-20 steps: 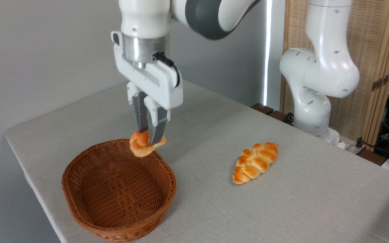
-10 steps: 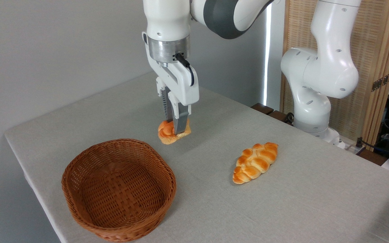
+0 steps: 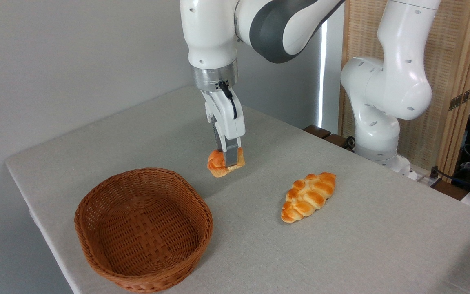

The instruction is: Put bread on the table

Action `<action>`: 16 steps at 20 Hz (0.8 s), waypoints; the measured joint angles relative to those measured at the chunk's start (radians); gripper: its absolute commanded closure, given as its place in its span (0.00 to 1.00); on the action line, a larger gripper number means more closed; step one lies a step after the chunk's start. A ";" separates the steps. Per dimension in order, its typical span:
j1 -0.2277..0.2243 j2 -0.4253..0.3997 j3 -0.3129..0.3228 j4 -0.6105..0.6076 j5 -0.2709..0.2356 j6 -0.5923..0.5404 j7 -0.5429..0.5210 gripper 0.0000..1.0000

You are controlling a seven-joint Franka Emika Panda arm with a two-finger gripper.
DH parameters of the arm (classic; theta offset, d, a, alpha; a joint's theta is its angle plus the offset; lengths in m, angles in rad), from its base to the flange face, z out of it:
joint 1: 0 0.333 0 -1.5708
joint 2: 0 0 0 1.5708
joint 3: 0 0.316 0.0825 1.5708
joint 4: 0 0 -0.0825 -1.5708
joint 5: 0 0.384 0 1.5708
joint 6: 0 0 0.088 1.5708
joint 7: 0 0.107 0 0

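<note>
Right at the front sits a brown woven basket (image 3: 143, 230), near the left edge of the table (image 3: 361, 253). You can see its woven bottom, with no food lying on it. The table has a soft light grey cloth on it, and its corner on the left is round.

A bit farther back and off to the right lies a long braided loaf (image 3: 309, 196). It is golden and shiny and rests flat on the cloth, well apart from the basket.

Farther back, between the basket and the loaf, the gripper (image 3: 227, 164) points straight down. Its two fingers are pinching the bread (image 3: 223, 163), a small round orange bun. One finger (image 3: 231, 154) covers the middle of the bun, so some bun sticks out on each side. The bun is past the far rim of the basket, not above it. It is held in the air a little way above the cloth, with a dark shadow below it, and does not touch the table.

Behind all this, the white arm (image 3: 386, 94) stands at the far right side of the table, in front of a tan woven screen (image 3: 443, 49). A plain grey wall (image 3: 55, 61) fills the back on the left.
</note>
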 measured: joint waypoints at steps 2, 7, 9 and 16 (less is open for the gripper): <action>-0.007 0.001 0.000 -0.001 0.001 0.003 0.000 0.20; -0.018 0.005 0.000 -0.001 0.025 0.011 0.000 0.14; -0.018 0.006 0.000 -0.001 0.025 0.011 0.000 0.05; -0.019 0.006 0.001 -0.002 0.029 0.011 0.000 0.00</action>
